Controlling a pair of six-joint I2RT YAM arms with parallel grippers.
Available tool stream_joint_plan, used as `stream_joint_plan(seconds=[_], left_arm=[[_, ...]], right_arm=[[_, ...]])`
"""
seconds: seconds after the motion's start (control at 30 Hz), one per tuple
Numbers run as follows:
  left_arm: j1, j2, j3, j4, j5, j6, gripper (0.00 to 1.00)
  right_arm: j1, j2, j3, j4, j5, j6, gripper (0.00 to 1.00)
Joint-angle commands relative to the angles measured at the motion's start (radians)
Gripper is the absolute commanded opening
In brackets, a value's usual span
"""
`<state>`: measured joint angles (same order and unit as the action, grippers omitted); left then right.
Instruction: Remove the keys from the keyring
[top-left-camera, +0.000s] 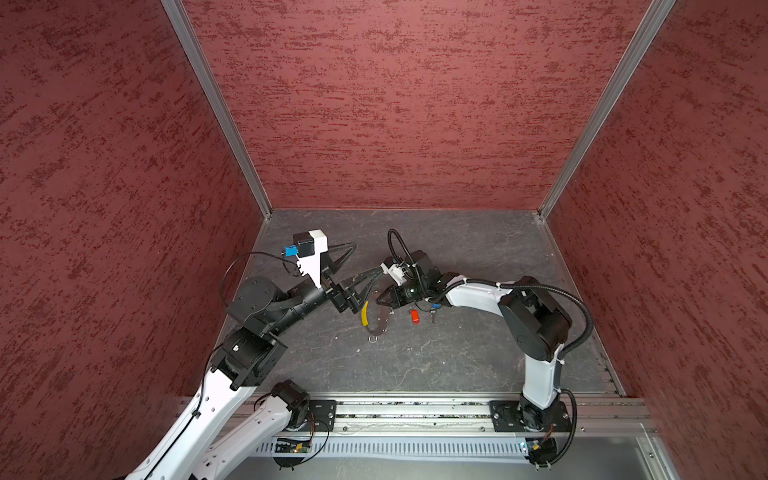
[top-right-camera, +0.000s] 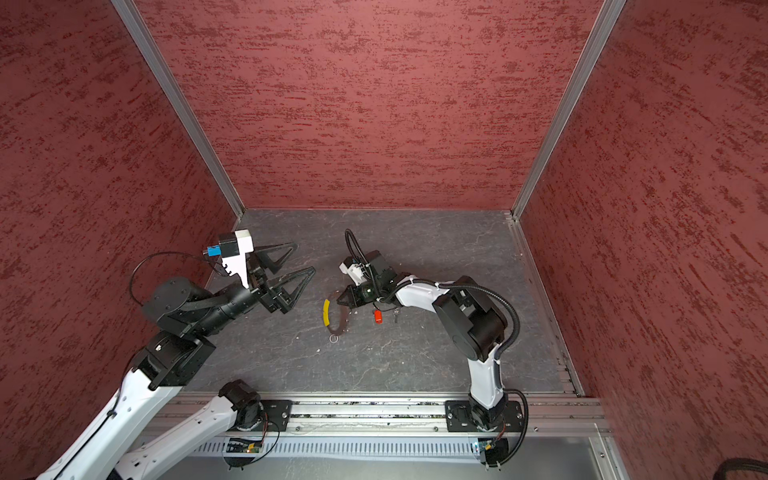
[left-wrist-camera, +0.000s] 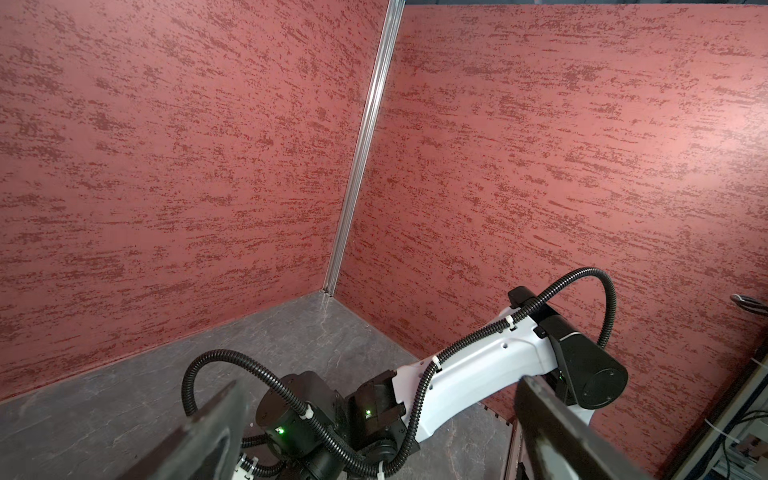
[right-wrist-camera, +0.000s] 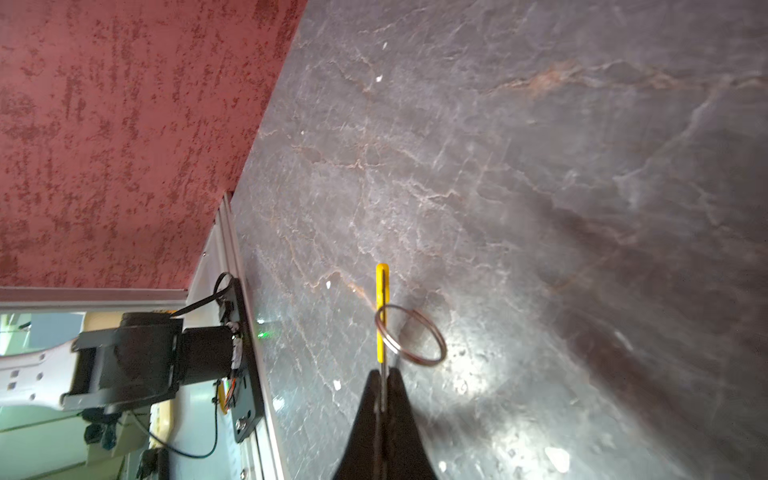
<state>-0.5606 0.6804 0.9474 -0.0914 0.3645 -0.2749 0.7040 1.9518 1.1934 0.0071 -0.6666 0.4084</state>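
The left pincer (top-right-camera: 297, 262) hangs above the counter (top-right-camera: 415, 365) with its jaws spread wide and nothing in them. The right pincer (right-wrist-camera: 382, 399) is pinched tight on the keyring (top-right-camera: 327, 312) at mid-counter. The yellow sleeve (right-wrist-camera: 382, 291) and a small split ring (right-wrist-camera: 411, 336) sit just past its tips. There's open room toward the back wall (top-left-camera: 395, 124) and the front rail (top-left-camera: 415, 409). The red key (top-left-camera: 414, 316) lies on the counter beside the right wrist, apart from the loop. The blue key (top-left-camera: 435, 306) peeks from under that arm, mostly hidden; it's possibly loose too.

keyring (right-wrist-camera: 382, 286): shiny metal, yellow plastic | table (right-wrist-camera: 540, 166): glossy stone-look
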Motion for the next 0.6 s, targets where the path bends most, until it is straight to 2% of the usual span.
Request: stream_joint_plan(seconds=[0.0,0.13,0.2,0.27,0.3,0.37,0.4,0.5,0.57], left_arm=[[0.003,-0.008,-0.009,0.017,-0.003,-0.005,0.99],[0.003,-0.008,-0.011,0.010,-0.001,-0.007,0.99],[0.002,-0.009,-0.011,0.007,-0.004,-0.006,0.99],[0.003,-0.008,-0.013,0.003,-0.008,-0.002,0.99],[0.003,-0.008,-0.014,0.004,-0.010,-0.001,0.99],[0.003,-0.007,-0.016,0.005,-0.022,0.000,0.99],[0.002,-0.005,-0.019,0.005,-0.026,0.000,1.00],[0.003,0.003,-0.019,0.002,-0.050,0.013,1.00],[0.003,0.012,-0.022,0.001,-0.081,0.022,1.00]], right_arm=[[-0.012,0.026,0.023,-0.029,0.104,-0.017,0.08],[-0.021,0.036,0.027,-0.042,0.182,-0.010,0.39],[-0.026,0.022,0.019,-0.035,0.218,-0.002,0.51],[-0.031,-0.001,0.009,-0.023,0.257,0.007,0.57],[-0.033,-0.022,0.003,-0.015,0.282,0.010,0.66],[-0.035,-0.073,-0.021,0.010,0.319,0.013,0.76],[-0.035,-0.107,-0.035,0.020,0.349,0.013,0.85],[-0.035,-0.214,-0.071,0.045,0.420,0.006,0.93],[-0.035,-0.287,-0.090,0.053,0.468,0.001,0.93]])
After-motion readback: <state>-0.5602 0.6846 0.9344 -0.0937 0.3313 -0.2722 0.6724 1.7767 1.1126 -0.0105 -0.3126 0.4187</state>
